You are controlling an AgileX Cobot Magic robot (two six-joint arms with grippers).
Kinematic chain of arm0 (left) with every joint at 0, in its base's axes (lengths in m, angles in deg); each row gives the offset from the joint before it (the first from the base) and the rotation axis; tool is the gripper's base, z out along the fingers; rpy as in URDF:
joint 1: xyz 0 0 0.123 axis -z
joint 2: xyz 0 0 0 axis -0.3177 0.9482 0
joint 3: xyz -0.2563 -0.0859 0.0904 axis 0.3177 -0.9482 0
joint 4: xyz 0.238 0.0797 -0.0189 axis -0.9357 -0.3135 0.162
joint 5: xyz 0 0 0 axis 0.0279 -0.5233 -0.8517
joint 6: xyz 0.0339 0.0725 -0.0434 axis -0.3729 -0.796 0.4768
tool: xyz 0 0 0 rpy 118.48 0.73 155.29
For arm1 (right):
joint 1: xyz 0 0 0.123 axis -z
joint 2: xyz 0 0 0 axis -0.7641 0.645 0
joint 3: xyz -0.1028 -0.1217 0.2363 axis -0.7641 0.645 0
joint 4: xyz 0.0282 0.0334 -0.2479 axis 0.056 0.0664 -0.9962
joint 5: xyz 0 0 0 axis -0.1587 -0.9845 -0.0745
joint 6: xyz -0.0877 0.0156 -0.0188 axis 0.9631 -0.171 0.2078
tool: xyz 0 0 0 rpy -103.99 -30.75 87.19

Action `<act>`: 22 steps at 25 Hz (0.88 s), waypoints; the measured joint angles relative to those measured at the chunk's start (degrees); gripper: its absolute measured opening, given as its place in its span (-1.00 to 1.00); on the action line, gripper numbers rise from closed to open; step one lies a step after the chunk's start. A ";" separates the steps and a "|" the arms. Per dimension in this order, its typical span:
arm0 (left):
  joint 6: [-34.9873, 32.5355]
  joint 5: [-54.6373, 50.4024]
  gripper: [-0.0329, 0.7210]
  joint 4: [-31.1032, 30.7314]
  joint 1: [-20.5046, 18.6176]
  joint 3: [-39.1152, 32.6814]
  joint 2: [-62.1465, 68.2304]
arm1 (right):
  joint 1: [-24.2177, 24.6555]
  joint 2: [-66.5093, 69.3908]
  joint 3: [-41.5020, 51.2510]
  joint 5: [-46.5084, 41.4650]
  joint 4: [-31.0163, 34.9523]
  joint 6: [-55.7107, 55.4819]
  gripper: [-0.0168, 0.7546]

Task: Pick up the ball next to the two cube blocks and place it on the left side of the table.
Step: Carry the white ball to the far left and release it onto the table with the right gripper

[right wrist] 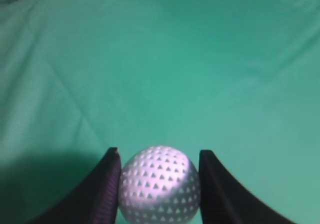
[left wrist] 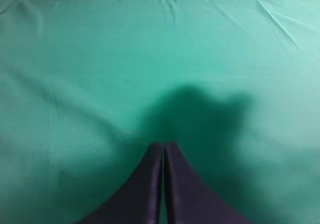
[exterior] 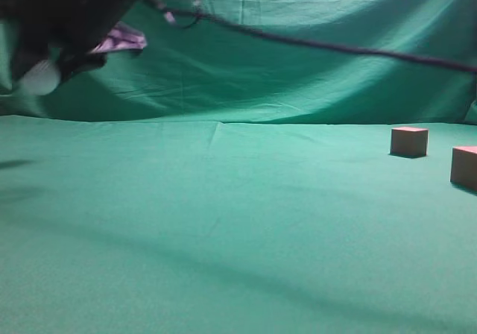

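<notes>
- Ball (right wrist: 159, 183): white, dimpled, clamped between the two dark fingers (right wrist: 102, 191) of my right gripper (right wrist: 159, 156); one finger touches each side of it.
- Exterior view: the ball (exterior: 39, 77) hangs high at the far left, above the table (exterior: 223, 222), beneath my dark right arm (exterior: 71, 13), which comes in at the top left.
- My left gripper (left wrist: 164, 149): fingers pressed together, nothing between them, over bare cloth and its own shadow.
- Two cube blocks: reddish-brown, resting on the table at the far right, well apart from the ball; one (exterior: 409, 141) farther back, the other (exterior: 464, 167) nearer, cut by the frame edge.
- Backdrop (exterior: 298, 58): draped green cloth, crossed by a dark cable (exterior: 335, 47).
</notes>
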 joint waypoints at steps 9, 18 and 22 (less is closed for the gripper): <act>0.00 0.00 -0.91 0.00 0.00 0.00 0.00 | -3.14 11.53 -8.69 8.25 0.69 2.22 -0.14; 0.00 0.00 -0.91 0.00 0.00 0.00 0.00 | -1.87 9.82 -8.82 3.31 1.83 2.71 0.65; 0.00 0.00 -0.91 0.00 0.00 0.00 0.00 | 1.76 2.76 -8.82 -8.64 1.71 2.71 0.40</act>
